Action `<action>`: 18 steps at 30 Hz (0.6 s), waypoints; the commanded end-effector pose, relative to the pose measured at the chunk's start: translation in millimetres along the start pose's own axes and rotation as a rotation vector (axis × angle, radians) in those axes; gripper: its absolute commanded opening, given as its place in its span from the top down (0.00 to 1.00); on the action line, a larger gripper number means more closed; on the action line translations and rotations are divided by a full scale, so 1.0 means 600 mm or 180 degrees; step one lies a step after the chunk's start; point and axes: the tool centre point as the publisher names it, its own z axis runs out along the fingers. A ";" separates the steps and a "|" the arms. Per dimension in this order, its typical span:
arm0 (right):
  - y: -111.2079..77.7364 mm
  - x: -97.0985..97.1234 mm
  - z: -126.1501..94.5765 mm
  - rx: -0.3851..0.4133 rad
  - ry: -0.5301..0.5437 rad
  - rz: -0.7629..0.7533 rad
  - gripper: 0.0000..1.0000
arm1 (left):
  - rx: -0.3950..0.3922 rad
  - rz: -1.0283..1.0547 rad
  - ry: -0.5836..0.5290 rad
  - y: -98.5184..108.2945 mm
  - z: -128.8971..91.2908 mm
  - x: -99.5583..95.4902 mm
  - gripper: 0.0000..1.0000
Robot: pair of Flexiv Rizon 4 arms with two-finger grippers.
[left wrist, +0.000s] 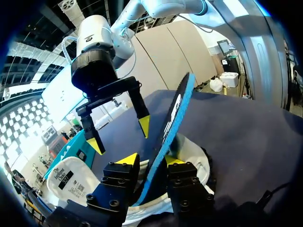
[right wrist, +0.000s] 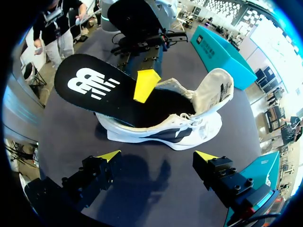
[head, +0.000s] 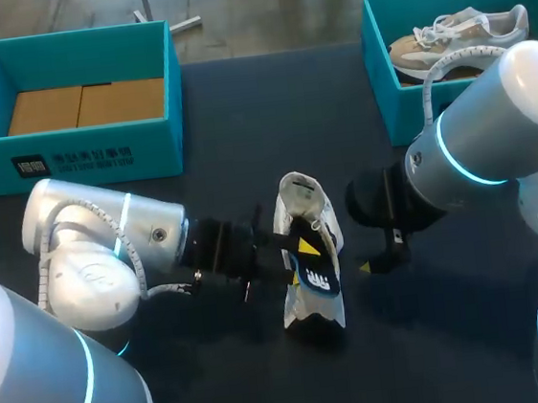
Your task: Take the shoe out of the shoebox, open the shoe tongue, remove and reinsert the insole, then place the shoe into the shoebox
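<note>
A white shoe (head: 304, 201) (right wrist: 189, 135) lies on the dark table between my two arms, its tongue (left wrist: 71, 177) folded wide open. The black insole (head: 317, 271) (right wrist: 94, 85), blue underneath (left wrist: 173, 120), sticks up out of the shoe's mouth with one end still inside. My left gripper (head: 298, 249) (left wrist: 150, 160) has the insole between its fingers, which stand slightly apart; the insole leans on one finger. One left fingertip (right wrist: 147, 85) shows against the insole. My right gripper (head: 379, 259) (right wrist: 158, 155) (left wrist: 120, 135) hangs wide open just beside the shoe, holding nothing.
A teal shoebox (head: 71, 150) with a cardboard floor stands at the back left. A second teal box (head: 388, 93) at the back right holds another pale shoe (head: 459, 37). My right arm's bulk hangs over the table's right side.
</note>
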 end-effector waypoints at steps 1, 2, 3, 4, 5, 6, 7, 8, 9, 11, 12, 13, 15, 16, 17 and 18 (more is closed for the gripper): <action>-0.001 0.002 0.001 -0.0004 -0.0007 0.0000 0.00 | 0.0002 0.0007 0.0088 0.000 0.005 -0.003 0.91; -0.001 0.002 0.001 -0.0004 -0.0007 0.0000 0.00 | -0.0002 0.0014 0.0111 0.001 0.007 -0.004 1.00; -0.001 0.002 0.001 -0.0004 -0.0007 0.0000 0.00 | -0.0010 0.0017 0.0137 0.003 0.008 -0.004 1.00; -0.001 0.002 0.001 -0.0004 -0.0007 0.0000 0.00 | -0.0034 0.0027 0.0174 0.006 0.009 -0.004 1.00; -0.001 0.002 0.001 -0.0004 -0.0007 0.0000 0.00 | -0.0048 0.0045 0.0190 0.009 0.009 -0.003 1.00; -0.001 0.002 0.001 -0.0004 -0.0007 0.0000 0.00 | -0.0084 0.0063 0.0228 0.014 0.009 -0.002 1.00; -0.001 0.002 0.001 -0.0004 -0.0007 0.0000 0.00 | -0.0092 0.0078 0.0227 0.019 0.008 -0.002 1.00; -0.001 0.002 0.001 -0.0004 -0.0007 0.0000 0.00 | -0.0116 0.0079 0.0243 0.023 0.008 -0.002 1.00; -0.001 0.002 0.001 -0.0004 -0.0007 0.0000 0.00 | -0.0122 0.0077 0.0241 0.026 0.007 -0.002 1.00; -0.001 0.002 0.001 -0.0004 -0.0007 0.0000 0.00 | -0.0165 0.0084 0.0232 0.036 0.006 -0.003 1.00; -0.001 0.002 0.001 -0.0004 -0.0007 0.0000 0.00 | -0.0174 0.0095 0.0211 0.040 0.005 -0.004 1.00; -0.001 0.002 0.001 -0.0004 -0.0007 0.0000 0.00 | -0.0201 0.0098 0.0208 0.045 0.005 -0.005 1.00; -0.001 0.002 0.001 -0.0004 -0.0007 0.0000 0.00 | -0.0224 0.0086 0.0189 0.053 0.005 -0.007 1.00; -0.001 0.002 0.001 -0.0004 -0.0007 0.0000 0.00 | -0.0234 0.0088 0.0183 0.055 0.005 -0.008 1.00; -0.001 0.002 0.001 -0.0004 -0.0007 0.0000 0.00 | -0.0251 0.0075 0.0153 0.058 0.006 -0.011 1.00; -0.001 0.002 0.001 -0.0004 -0.0007 0.0000 0.00 | -0.0253 0.0073 0.0141 0.060 0.007 -0.013 1.00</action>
